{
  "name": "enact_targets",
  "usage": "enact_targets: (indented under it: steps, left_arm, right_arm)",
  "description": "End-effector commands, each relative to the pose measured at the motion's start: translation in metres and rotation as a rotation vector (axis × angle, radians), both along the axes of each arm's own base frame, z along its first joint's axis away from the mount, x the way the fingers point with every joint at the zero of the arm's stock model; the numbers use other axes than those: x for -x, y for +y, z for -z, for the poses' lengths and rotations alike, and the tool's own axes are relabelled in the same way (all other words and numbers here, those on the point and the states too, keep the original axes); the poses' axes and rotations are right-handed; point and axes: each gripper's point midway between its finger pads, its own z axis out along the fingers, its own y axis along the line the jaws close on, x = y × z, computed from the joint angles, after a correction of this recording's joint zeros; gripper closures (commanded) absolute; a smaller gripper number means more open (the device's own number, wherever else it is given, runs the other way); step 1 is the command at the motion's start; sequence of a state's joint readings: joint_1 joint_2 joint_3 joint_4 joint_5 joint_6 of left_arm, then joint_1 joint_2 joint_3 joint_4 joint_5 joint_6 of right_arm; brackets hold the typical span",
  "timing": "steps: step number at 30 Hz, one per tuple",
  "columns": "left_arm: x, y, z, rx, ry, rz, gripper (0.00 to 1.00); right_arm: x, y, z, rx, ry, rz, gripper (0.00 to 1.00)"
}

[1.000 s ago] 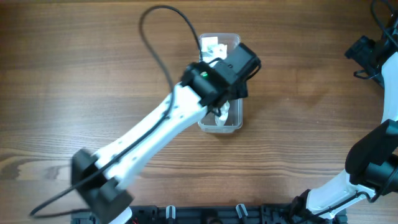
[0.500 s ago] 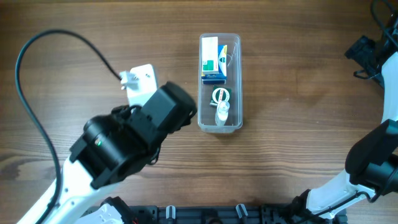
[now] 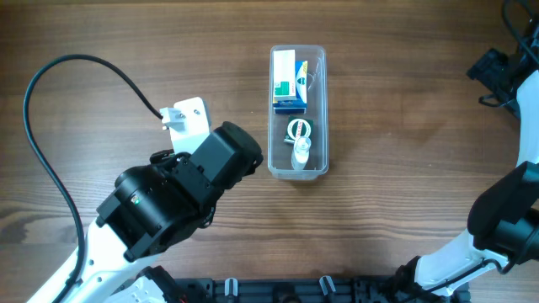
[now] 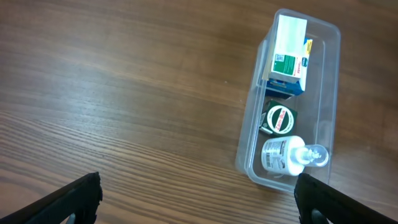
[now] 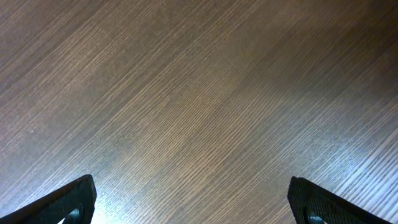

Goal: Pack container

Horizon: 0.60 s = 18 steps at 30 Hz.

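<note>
The container [image 3: 324, 101] is a clear, long tub standing at the table's centre. Inside it lie a white and green box, a blue box [image 3: 288, 80], a small square green box with a round white logo and a small white bottle with a clear cap [image 3: 301, 151]. In the left wrist view the container [image 4: 325, 106] is at the upper right, holding the boxes and the bottle [image 4: 283, 155]. My left gripper [image 4: 202, 205] is open and empty over bare wood, left of the tub; its body [image 3: 227, 156] shows in the overhead view. My right gripper [image 5: 196, 205] is open and empty over bare wood at the far right [image 3: 497, 76].
A black cable [image 3: 50, 93] loops over the table's left side. A white wrist camera mount [image 3: 187, 118] sits on the left arm. A black rail [image 3: 295, 290] runs along the front edge. The right arm's base [image 3: 368, 289] stands at the lower right.
My left arm has drawn back from over the container to the lower left, uncovering the boxes and bottle inside. The right arm has not moved.
</note>
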<state>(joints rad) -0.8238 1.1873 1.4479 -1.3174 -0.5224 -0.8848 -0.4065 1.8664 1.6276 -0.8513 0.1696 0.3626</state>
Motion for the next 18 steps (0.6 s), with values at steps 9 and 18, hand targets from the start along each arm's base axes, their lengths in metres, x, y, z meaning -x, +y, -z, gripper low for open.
enact_targets:
  steps: [9, 18]
  left_arm:
    - [-0.022, -0.02, 0.068, -0.19, -0.084, 0.299, 0.0]
    - [-0.044, 0.01, 0.118, 0.097, -0.394, 0.415, 0.0]
  right_arm:
    - [-0.002, 0.002, 0.007, 0.002, 0.014, 0.006, 0.0]
    - [-0.002, 0.002, 0.007, 0.002, 0.014, 0.005, 0.0]
